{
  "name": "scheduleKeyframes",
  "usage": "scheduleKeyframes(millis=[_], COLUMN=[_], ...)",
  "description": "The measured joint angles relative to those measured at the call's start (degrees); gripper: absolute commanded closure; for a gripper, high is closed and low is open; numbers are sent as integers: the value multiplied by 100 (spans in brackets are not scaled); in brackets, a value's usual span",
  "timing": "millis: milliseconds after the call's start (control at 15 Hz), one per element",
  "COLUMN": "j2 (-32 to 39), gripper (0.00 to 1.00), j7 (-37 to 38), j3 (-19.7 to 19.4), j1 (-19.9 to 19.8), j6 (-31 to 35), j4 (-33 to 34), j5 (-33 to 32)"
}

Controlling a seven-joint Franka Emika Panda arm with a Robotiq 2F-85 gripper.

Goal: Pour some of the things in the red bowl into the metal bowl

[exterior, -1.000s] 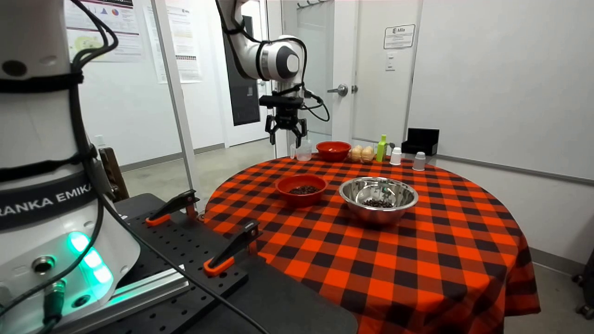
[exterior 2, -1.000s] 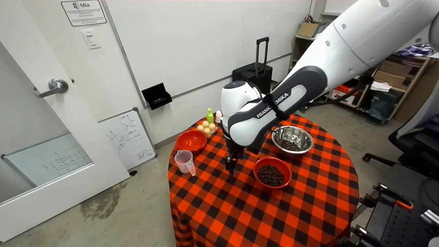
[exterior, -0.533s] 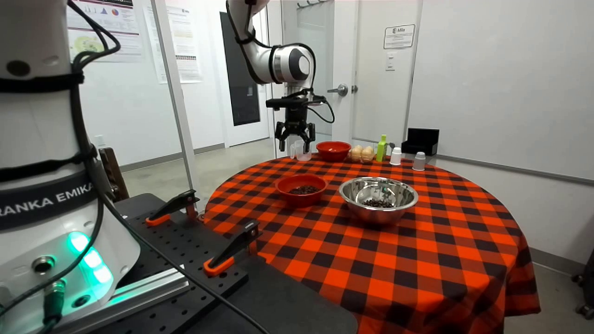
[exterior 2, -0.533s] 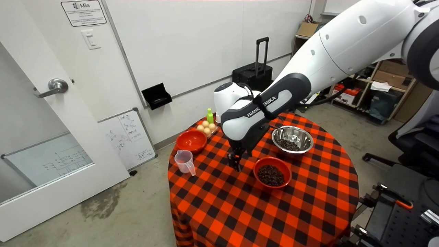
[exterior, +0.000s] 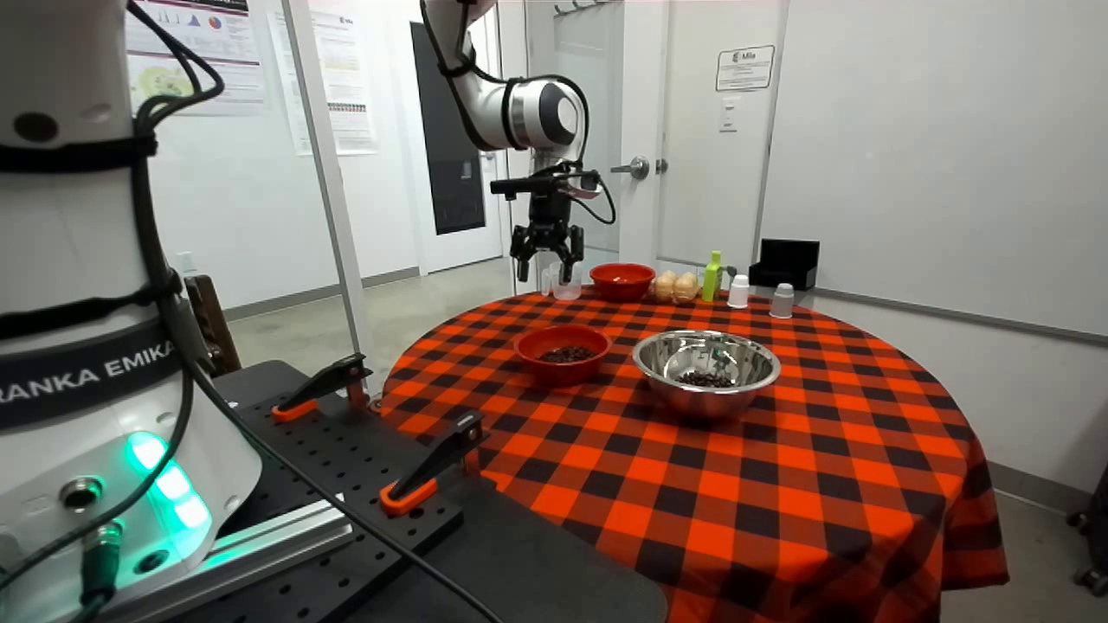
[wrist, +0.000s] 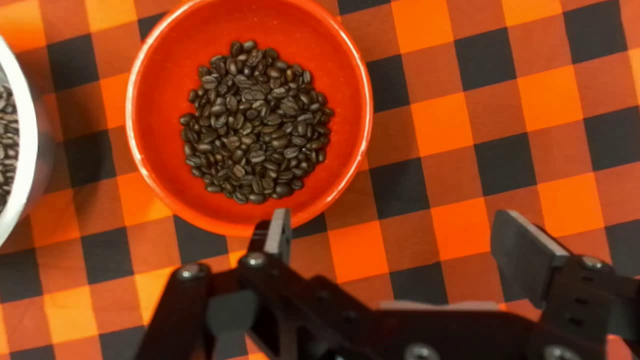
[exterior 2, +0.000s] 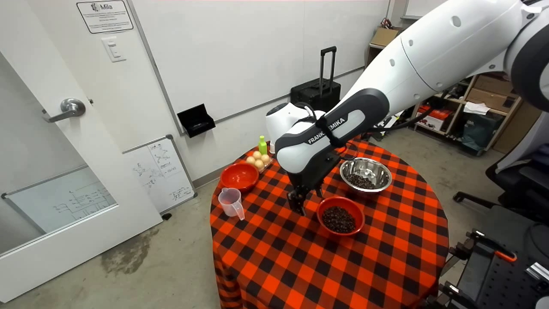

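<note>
The red bowl point(exterior: 563, 372) stands upright on the checked tablecloth, with dark coffee beans in its bottom. It also shows in an exterior view point(exterior 2: 358, 210) and, from above, in the wrist view point(wrist: 162, 130). The shiny metal bowl point(exterior: 705, 400) stands beside it and holds some beans; it also shows in an exterior view point(exterior 2: 379, 171). Only its rim and some beans show at the left edge of the wrist view point(wrist: 25, 125). My gripper point(wrist: 392, 220) is open and empty, pointing down above the table beside the red bowl. It shows in both exterior views point(exterior: 544, 270) point(exterior 2: 300, 209).
Another red bowl point(exterior 2: 239, 177) and a clear measuring cup point(exterior 2: 230, 201) stand near the table's edge. Eggs point(exterior 2: 258, 160), a green bottle point(exterior 2: 262, 146) and white containers point(exterior: 738, 292) point(exterior: 782, 301) are along the back. Clamps point(exterior: 437, 463) sit on the robot's mount.
My open gripper has moved closer to the red bowl, and the wrist has turned and tilted. Over the last half second it has shifted only slightly. The bowls have not moved.
</note>
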Motion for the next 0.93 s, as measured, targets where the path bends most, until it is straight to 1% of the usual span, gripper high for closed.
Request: scheduleKeyframes(millis=[467,933], j2=[311,751], gripper=[0,0], j7=[99,98], j3=[-92,90], j1=[-370,-351], j6=[497,605], j4=[-75,40], j5=[82,272])
